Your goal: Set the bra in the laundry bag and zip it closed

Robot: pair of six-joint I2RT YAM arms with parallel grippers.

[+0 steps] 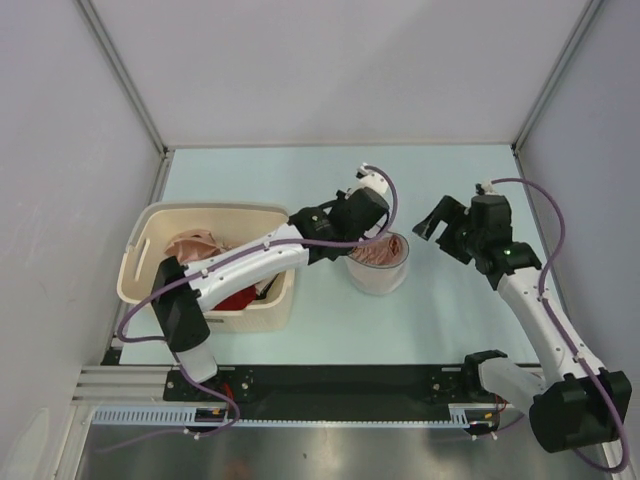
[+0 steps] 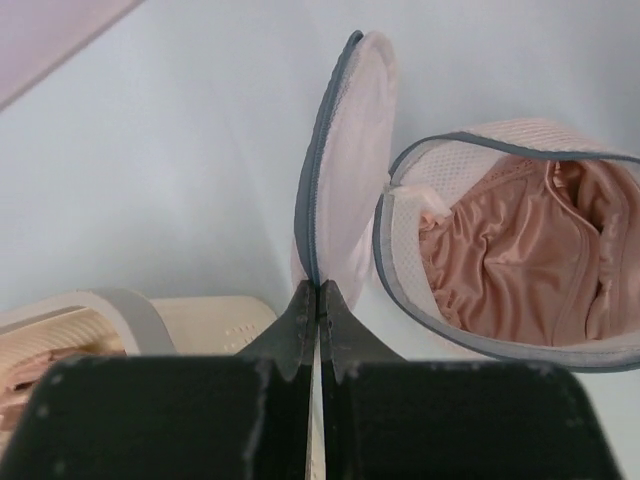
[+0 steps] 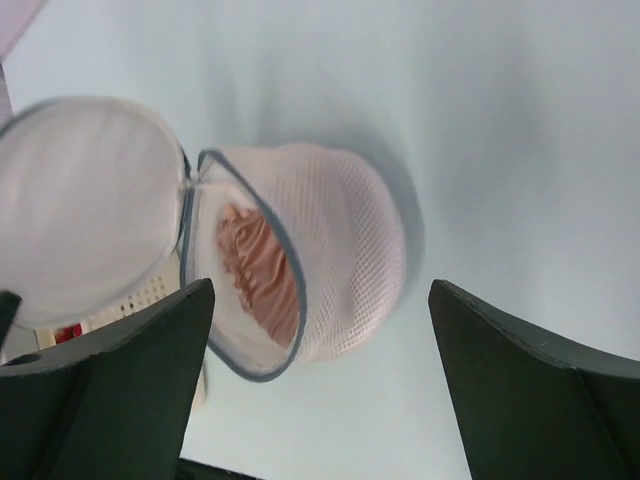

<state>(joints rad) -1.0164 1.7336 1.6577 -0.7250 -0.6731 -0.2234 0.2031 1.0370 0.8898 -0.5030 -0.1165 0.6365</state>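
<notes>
The laundry bag [image 1: 378, 272] stands open at mid-table, a round white mesh pouch with a grey zip rim. The salmon-pink bra [image 2: 520, 250] lies crumpled inside it and also shows in the right wrist view [image 3: 262, 268]. My left gripper [image 2: 318, 292] is shut on the zip edge of the bag's lid flap [image 2: 350, 160] and holds the flap upright beside the opening. In the top view the left gripper [image 1: 381, 234] is over the bag's far rim. My right gripper [image 1: 438, 224] is open and empty, just right of the bag. The bag's body [image 3: 350, 230] shows between its fingers.
A cream plastic basket [image 1: 150, 262] stands left of the bag and holds a pale pink garment [image 1: 195, 245] and a red garment [image 1: 240, 297]. The left arm reaches over the basket's right end. Grey walls enclose the table on three sides.
</notes>
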